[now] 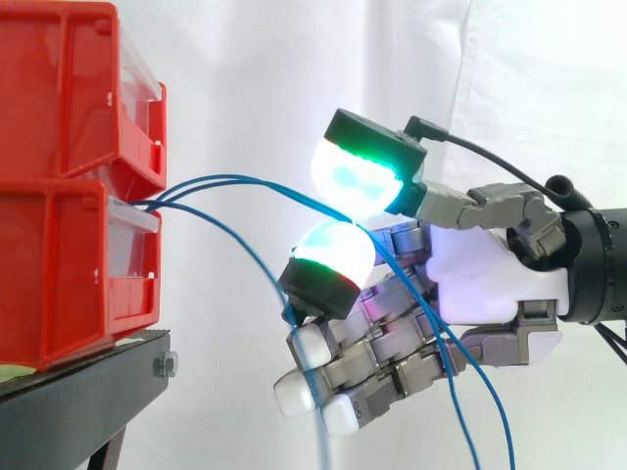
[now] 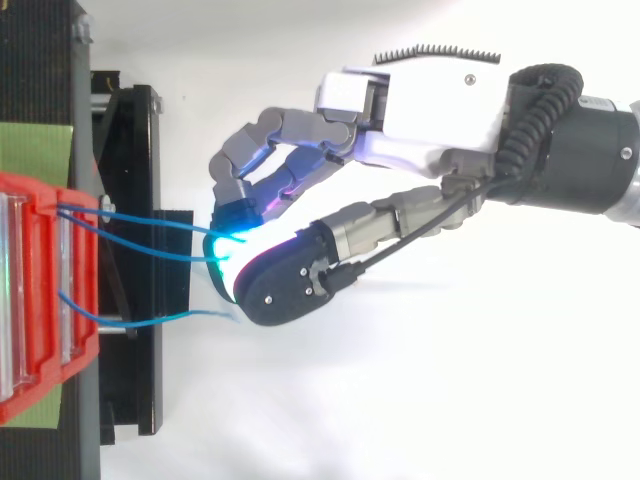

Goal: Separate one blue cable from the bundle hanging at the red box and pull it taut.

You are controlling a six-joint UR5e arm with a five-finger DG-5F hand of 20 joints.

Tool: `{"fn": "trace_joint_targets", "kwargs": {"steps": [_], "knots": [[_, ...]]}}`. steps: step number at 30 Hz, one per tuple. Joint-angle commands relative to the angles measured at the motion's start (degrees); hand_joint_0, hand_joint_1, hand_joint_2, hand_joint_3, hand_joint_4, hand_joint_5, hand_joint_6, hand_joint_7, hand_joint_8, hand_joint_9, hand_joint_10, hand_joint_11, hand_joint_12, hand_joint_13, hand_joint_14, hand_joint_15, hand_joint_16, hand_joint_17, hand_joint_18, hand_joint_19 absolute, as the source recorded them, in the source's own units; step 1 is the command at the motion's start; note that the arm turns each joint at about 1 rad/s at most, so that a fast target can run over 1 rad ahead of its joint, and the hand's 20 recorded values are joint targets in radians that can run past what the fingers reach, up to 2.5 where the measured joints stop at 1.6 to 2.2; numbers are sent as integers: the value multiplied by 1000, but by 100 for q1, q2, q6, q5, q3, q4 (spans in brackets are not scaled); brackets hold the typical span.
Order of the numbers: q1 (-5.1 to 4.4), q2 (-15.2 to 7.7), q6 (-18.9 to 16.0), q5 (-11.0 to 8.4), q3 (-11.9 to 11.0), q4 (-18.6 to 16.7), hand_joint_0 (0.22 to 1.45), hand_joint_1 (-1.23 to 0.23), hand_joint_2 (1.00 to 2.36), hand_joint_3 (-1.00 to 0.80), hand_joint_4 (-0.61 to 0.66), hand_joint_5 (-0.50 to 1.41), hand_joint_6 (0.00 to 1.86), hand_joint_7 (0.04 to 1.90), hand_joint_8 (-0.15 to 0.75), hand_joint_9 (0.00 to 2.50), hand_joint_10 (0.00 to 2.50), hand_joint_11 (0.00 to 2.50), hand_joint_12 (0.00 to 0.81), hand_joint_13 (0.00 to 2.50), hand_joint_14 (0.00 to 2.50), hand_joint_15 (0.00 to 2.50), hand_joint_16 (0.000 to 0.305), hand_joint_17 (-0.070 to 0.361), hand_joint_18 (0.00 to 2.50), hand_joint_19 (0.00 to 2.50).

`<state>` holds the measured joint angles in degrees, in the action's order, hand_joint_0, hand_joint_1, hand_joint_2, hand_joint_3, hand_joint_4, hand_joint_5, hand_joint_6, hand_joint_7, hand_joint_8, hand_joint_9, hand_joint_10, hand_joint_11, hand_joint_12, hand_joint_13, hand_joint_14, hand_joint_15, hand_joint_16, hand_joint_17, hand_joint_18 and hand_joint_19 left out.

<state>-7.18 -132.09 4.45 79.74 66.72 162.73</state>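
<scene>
We see the hand (image 1: 490,274) reaching in from the right toward the stacked red plastic bins (image 1: 59,264), which sit on the black metal stand (image 1: 88,401) before the white curtain (image 1: 245,78). The thin blue cables (image 1: 235,179) leave the gap between the two bins and run roughly level to the right, long axis pointing straight from the bins to the hand, bowed slightly upward rather than dead straight. Two strands run in between two green-glowing pads (image 1: 338,255), one above and one below, pressed close together. That is a pinch, though we cannot tell whether both strands are clamped or just one. Past the pinch the cables turn downward, cross the white palm and hang toward the lower edge. The other fingers curl under the palm, their white tips low and holding nothing. From above, the two pinched strands (image 2: 150,222) cross from the red bins (image 2: 40,300) over the stand (image 2: 140,150) into the cyan glow. A third blue strand (image 2: 170,318) runs apart from them, also pointing away from the bins, and passes just beside the dark-backed pad at the near side of the hand (image 2: 430,100).
</scene>
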Motion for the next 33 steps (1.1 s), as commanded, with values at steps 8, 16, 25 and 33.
{"fn": "trace_joint_targets", "kwargs": {"steps": [8,16,25,33], "knots": [[-11,-1,-14,-81,-1,4,541,-410,1000,-500,250,-229,891,1088,362,744,16,644,377,652,13,352,42,95,533,393],[-20,-1,12,-284,7,-4,619,-464,1009,-394,211,-213,889,1110,352,815,17,663,368,693,16,374,42,94,584,429],[-126,-1,47,-442,7,31,628,-711,1016,-270,210,-219,901,1141,361,801,20,692,376,699,14,374,45,101,627,426],[-222,-1,47,-539,51,40,671,-773,1007,-415,210,-223,909,1097,349,790,19,697,375,714,14,368,46,103,691,418]]}}
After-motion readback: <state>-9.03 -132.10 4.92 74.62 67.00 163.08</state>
